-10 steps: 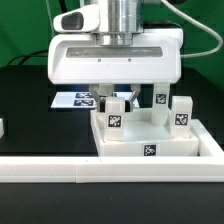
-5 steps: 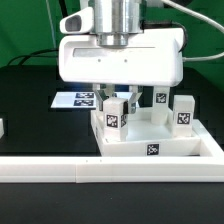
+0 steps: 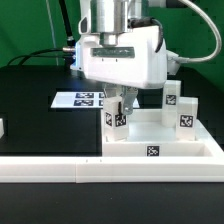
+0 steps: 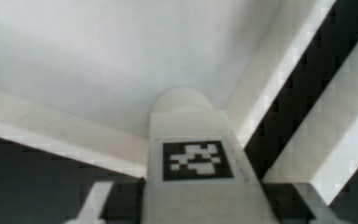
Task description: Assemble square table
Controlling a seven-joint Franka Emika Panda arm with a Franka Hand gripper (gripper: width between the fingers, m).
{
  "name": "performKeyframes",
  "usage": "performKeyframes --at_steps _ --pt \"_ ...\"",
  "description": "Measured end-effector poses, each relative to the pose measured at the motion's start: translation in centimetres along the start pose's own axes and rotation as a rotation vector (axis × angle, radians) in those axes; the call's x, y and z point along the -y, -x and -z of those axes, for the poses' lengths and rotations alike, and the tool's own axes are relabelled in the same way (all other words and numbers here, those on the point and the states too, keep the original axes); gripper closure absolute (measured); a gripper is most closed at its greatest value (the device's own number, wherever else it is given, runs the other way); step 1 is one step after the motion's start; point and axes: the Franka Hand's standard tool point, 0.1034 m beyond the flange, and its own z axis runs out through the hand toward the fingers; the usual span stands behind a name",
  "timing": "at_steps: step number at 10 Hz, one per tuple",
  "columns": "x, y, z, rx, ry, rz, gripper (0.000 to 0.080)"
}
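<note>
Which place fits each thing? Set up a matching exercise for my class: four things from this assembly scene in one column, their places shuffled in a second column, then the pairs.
Things
1. gripper
2. square table
3. marker board
4. white rail

Places
A. flat on the black table, behind the slab
B. running along the front edge
C. closed on a tagged leg
D. lying against the rail, legs standing on it

Pairs: 1-C, 2-D, 3-A, 4-B
</note>
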Motion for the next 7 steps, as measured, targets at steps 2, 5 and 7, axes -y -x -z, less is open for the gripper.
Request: performKeyframes --at_steps 2,5,7 --pt "-0.11 -0.38 0.03 0.007 -0.006 -0.087 0.0506" --pt "-0.15 -0.43 0.03 0.006 -0.007 -0.097 0.0506" --pt "-0.12 -0.27 -0.02 0.006 -0.007 0.086 0.0266"
